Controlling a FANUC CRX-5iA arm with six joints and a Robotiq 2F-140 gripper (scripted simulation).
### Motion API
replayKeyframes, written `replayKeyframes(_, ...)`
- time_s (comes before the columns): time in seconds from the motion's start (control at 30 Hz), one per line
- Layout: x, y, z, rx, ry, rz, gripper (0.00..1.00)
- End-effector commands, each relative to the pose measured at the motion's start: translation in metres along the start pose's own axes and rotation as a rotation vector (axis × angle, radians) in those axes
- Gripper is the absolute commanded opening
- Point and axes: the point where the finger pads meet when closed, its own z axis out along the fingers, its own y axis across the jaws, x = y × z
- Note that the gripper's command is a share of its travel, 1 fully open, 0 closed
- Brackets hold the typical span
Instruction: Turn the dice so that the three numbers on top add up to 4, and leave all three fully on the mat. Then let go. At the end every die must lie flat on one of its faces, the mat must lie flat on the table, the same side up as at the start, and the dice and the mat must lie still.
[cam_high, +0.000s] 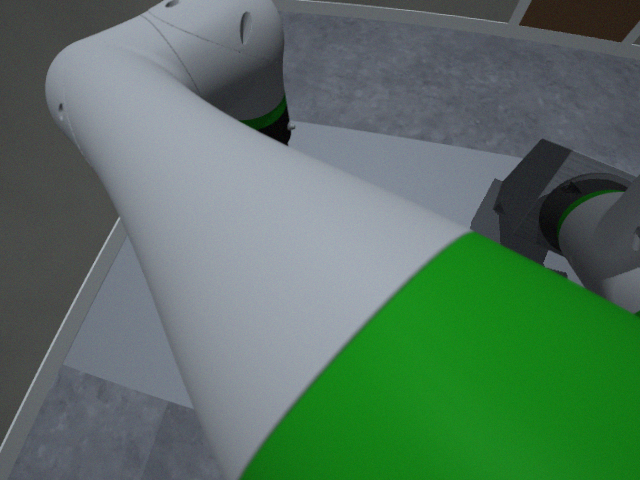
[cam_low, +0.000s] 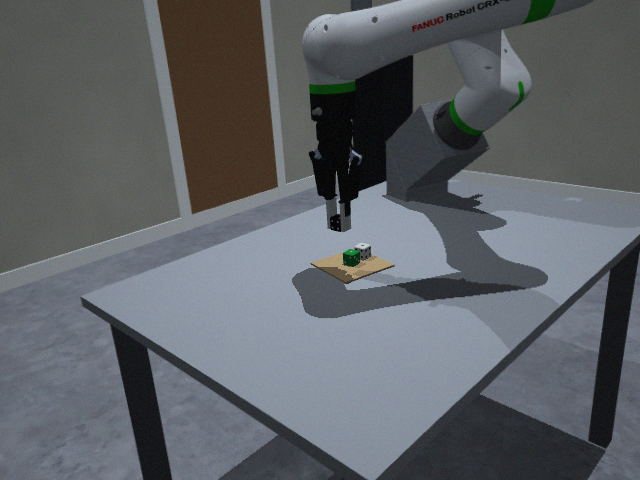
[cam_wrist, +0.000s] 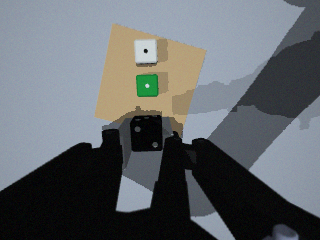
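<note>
My gripper (cam_low: 338, 221) is shut on a black die (cam_low: 334, 222) and holds it in the air above the table, over the edge of the tan mat (cam_low: 350, 267). In the wrist view the black die (cam_wrist: 146, 133) sits between my fingertips over the mat's near edge (cam_wrist: 150, 80). A green die (cam_wrist: 147, 85) lies on the mat with one pip up. A white die (cam_wrist: 145, 51) lies beyond it on the mat, also with one pip up. In the exterior view the green die (cam_low: 351, 256) and white die (cam_low: 362, 251) sit side by side. The top view shows mostly my arm (cam_high: 289, 289).
The grey table (cam_low: 361, 320) stretches wide around the mat. The robot's base block (cam_low: 431, 152) stands at the table's back. The arm's shadow falls across the table right of the mat.
</note>
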Motion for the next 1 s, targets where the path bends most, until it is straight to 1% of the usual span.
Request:
replayKeyframes(0.0, -0.001, 0.0, 0.0, 0.0, 0.001, -0.002, 0.16)
replayKeyframes(0.3, -0.001, 0.0, 0.001, 0.0, 0.001, -0.002, 0.16)
replayKeyframes(0.47, -0.001, 0.0, 0.007, 0.0, 0.001, -0.003, 0.16)
replayKeyframes(0.63, -0.001, 0.0, 0.024, 0.0, 0.001, -0.003, 0.16)
replayKeyframes(0.7, -0.001, 0.0, 0.024, 0.0, 0.001, -0.003, 0.16)
replayKeyframes(0.97, -0.002, -0.001, 0.062, 0.0, 0.001, -0.003, 0.16)
